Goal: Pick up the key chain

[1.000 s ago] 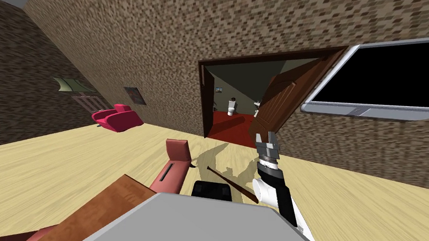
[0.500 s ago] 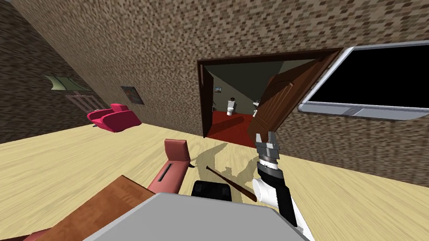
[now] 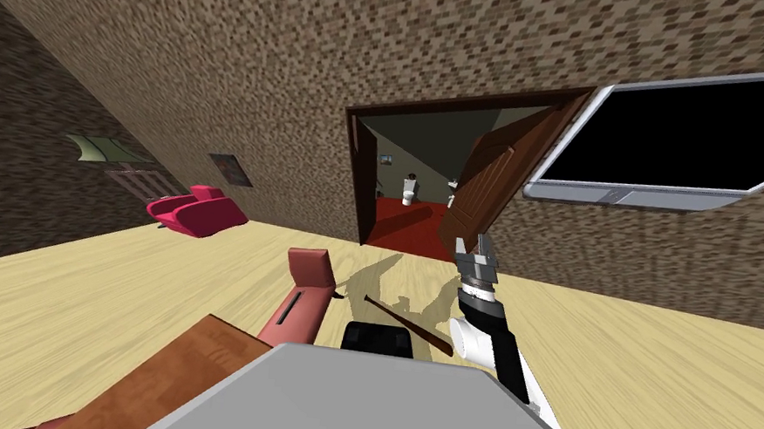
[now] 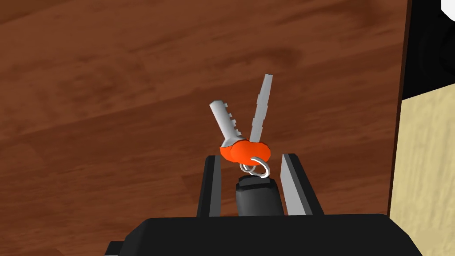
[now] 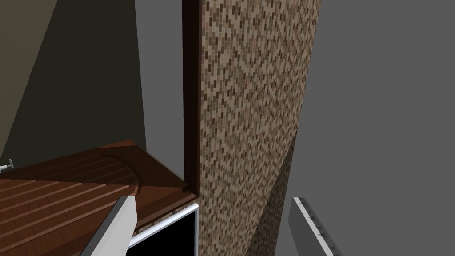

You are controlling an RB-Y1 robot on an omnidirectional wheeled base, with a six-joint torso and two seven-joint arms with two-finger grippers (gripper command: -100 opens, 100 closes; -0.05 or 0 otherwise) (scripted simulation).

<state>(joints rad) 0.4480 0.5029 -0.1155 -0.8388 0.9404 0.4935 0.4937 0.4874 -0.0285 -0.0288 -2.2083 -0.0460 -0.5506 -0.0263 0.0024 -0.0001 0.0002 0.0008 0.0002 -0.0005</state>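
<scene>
The key chain has two grey keys with orange heads, a silver ring and a dark fob. My left gripper is shut on it, the fob sitting between the two fingers and the keys sticking out past the fingertips. Behind it lies a brown wooden table top. My right gripper is held up in front of the open doorway, and its wrist view shows the right gripper open with nothing between the fingers.
The brown table is at my lower left, with a red chair beside it. A dark bat lies on the pale wood floor. A pink armchair stands far left. An open door and a wall screen are ahead.
The whole head view has slid a little to the left and rolled, so I have turned slightly. The right arm keeps its pose.
</scene>
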